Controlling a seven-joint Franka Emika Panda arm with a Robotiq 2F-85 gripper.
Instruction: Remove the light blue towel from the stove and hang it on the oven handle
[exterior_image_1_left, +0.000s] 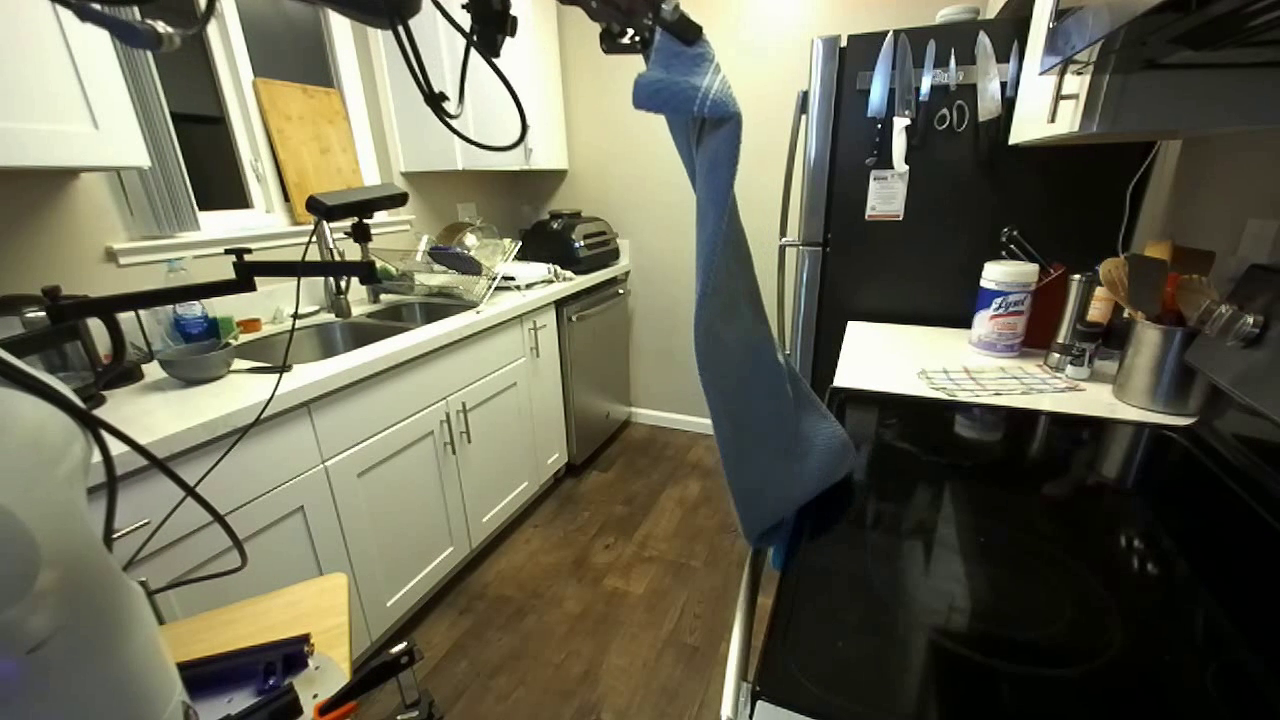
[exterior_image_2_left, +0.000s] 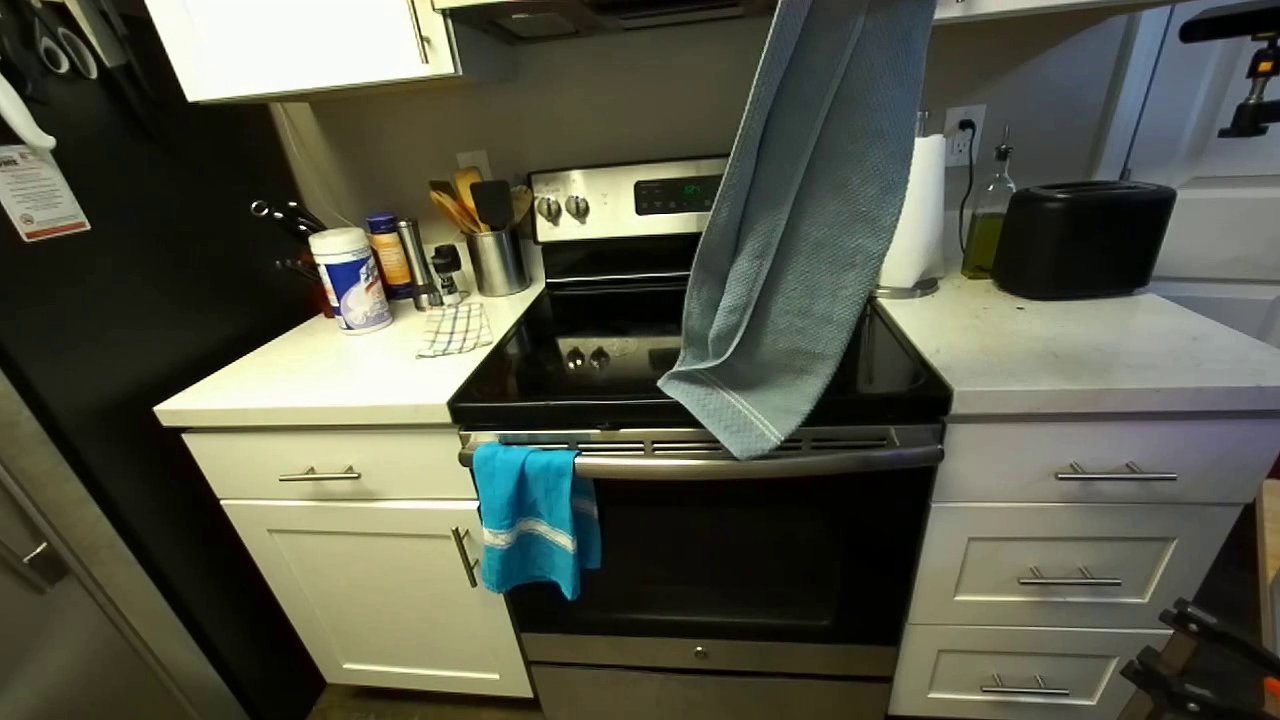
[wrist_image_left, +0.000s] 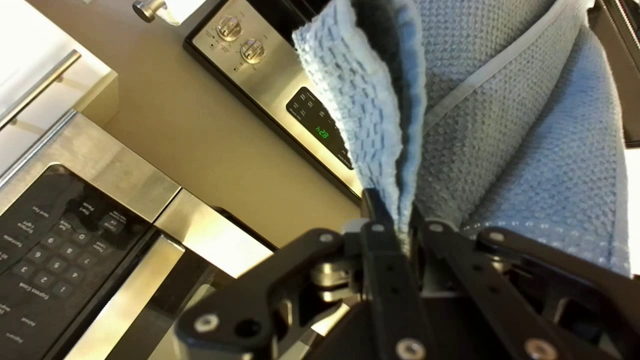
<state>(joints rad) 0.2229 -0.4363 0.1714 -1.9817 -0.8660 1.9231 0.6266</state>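
Observation:
The light blue towel (exterior_image_1_left: 745, 330) hangs long and loose in the air; it also shows in an exterior view (exterior_image_2_left: 800, 230) and the wrist view (wrist_image_left: 505, 100). My gripper (wrist_image_left: 395, 205) is shut on its top end, and in an exterior view the gripper (exterior_image_1_left: 665, 25) is high at the top edge. The towel's lower corner overlaps the stove's front edge and oven handle (exterior_image_2_left: 860, 461) in the picture; I cannot tell whether it touches them. The black stovetop (exterior_image_2_left: 580, 350) lies behind and below the towel.
A bright blue towel (exterior_image_2_left: 530, 520) hangs over one end of the oven handle. A microwave (wrist_image_left: 120, 200) and cabinet (exterior_image_2_left: 310, 45) are above the stove. Counters beside it hold a wipes tub (exterior_image_2_left: 350, 280), utensil pot (exterior_image_2_left: 498, 262), paper roll (exterior_image_2_left: 915, 220) and toaster (exterior_image_2_left: 1085, 240).

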